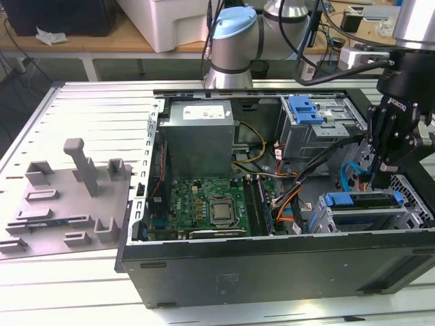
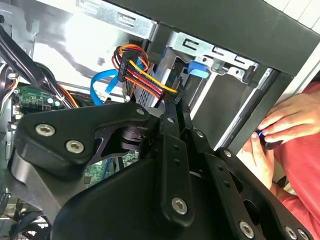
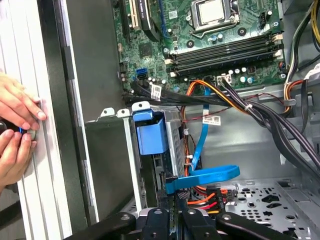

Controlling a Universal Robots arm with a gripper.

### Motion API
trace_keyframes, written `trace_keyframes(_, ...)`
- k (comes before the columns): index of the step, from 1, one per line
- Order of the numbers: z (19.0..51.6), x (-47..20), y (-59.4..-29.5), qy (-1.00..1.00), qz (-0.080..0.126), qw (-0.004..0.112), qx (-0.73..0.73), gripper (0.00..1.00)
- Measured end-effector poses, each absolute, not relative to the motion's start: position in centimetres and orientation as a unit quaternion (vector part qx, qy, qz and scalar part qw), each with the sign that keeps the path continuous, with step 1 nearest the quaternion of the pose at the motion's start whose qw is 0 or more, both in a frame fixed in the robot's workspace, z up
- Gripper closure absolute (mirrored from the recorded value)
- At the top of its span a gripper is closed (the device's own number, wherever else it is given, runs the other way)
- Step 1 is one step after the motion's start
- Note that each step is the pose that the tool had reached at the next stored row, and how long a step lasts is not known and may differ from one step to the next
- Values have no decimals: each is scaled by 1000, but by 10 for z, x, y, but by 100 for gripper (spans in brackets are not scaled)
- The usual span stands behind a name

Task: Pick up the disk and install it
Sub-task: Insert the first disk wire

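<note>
Disk (image 1: 360,201) apparently on edge in cage (image 1: 414,214)

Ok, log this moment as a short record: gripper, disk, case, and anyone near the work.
gripper: low over the drive cage, at the coloured wires
disk: blue carrier frame shows in the drive cage; body mostly hidden
case: open, motherboard exposed
hands: a person's, clear of the case
grey fixture: on the table, beside the case on the exterior view's left
</note>
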State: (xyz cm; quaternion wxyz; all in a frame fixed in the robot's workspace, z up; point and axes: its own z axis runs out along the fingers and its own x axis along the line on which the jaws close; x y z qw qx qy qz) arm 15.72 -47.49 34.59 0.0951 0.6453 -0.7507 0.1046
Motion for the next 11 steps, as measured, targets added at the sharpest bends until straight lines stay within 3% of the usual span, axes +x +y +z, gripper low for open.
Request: trace_keyframes(11, 344, 156, -479, -751, 104, 95, 645, 84)
